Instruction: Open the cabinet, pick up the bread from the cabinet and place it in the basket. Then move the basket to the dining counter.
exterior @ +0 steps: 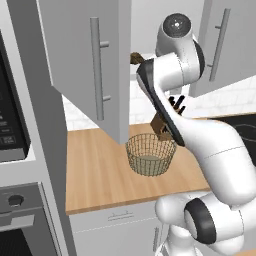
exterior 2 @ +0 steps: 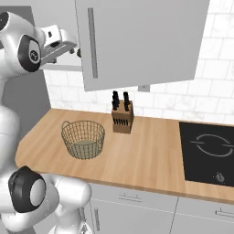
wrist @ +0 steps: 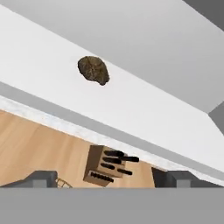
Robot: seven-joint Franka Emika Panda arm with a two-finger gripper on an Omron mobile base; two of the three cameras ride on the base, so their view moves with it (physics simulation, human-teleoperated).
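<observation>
Jaws apart, short of bread [wrist: 93, 70]

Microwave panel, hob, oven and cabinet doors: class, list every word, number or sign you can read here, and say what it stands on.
No text can be read.
Microwave panel: pale marks, too blurred to read.
Hob: a pale ring outline and a small mark near its front, no letters.
Oven knob: no legible marking.
Cabinet door, knife block, basket: no lettering.

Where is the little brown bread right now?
In the hand view, the bread sits on the cabinet's pale shelf, upper left, above the knife block on the worktop.
</observation>
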